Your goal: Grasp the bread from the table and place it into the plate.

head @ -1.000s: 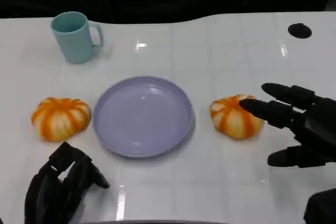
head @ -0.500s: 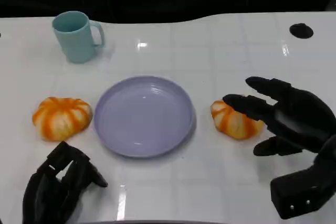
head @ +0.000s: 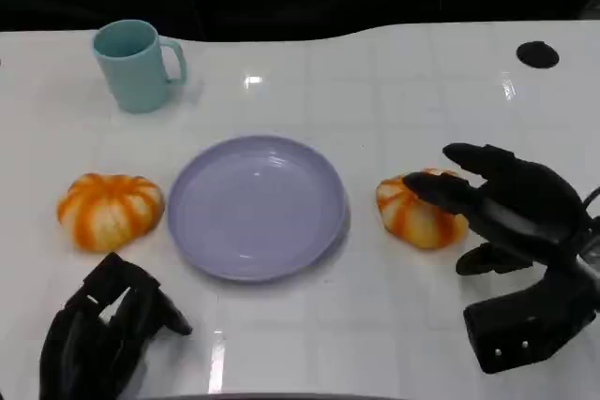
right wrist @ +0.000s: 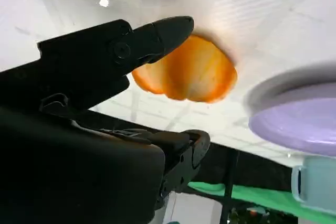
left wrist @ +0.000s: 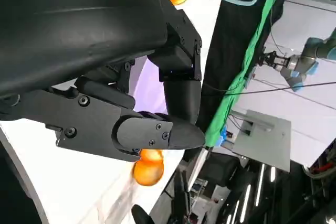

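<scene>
**Right hand reaches over the right-hand bread**

While the white table (head: 394, 81) fills the frame, the purple plate (head: 255, 205) is seen at its centre. Right of centre, the right hand (head: 511, 208) is held with fingers (head: 441, 192) spread, their tips over the right bread (head: 417, 213); contact cannot be told. At lower left, the left hand (head: 103, 334) is seen curled in on nothing. Left of the plate, a second bread (head: 109, 210) is seen; at upper left, a teal mug (head: 134, 65).

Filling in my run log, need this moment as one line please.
phase: reaching | right hand: open, fingers over right bread, no grip | left hand: curled, idle | plate: empty | left bread: untouched
</scene>
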Robot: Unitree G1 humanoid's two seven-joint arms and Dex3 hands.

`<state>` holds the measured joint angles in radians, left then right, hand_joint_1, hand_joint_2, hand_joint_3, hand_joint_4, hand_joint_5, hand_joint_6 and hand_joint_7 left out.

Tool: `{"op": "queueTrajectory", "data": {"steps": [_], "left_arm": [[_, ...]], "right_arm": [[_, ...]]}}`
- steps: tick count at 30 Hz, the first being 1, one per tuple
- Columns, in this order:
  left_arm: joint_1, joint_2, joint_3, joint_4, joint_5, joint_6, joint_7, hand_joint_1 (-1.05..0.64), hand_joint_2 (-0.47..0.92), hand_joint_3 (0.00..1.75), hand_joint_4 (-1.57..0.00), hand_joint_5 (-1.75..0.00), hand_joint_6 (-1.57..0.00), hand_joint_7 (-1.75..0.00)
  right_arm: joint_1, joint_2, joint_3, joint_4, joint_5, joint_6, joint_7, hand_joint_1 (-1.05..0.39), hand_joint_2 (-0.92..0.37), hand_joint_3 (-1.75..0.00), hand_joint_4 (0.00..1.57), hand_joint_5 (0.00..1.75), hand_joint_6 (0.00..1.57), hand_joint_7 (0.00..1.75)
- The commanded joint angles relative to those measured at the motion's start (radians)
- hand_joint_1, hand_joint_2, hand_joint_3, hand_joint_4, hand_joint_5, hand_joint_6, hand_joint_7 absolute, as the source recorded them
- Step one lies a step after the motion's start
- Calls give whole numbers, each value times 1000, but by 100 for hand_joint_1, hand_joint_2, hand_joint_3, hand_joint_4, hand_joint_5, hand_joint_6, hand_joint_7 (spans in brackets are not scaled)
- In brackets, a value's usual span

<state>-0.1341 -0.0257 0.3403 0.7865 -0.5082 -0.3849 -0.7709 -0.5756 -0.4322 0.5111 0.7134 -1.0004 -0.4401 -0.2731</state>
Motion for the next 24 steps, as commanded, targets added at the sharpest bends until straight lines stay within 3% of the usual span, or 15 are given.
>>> {"op": "queueTrajectory", "data": {"steps": [1, 24], "left_arm": [[5, 12, 3, -1, 8, -14, 1, -58, 92, 24, -64, -175, -54, -148], [21, 6, 0, -25, 6, -10, -1, -60, 92, 24, -65, -175, -54, -150]], "right_arm": [[-53, 13, 32, 89, 4, 5, -48, -47, -85, 0, 13, 3, 22, 0], [-192, 146, 157, 350, 12, 56, -91, -45, -85, 0, 16, 9, 20, 0]]}}
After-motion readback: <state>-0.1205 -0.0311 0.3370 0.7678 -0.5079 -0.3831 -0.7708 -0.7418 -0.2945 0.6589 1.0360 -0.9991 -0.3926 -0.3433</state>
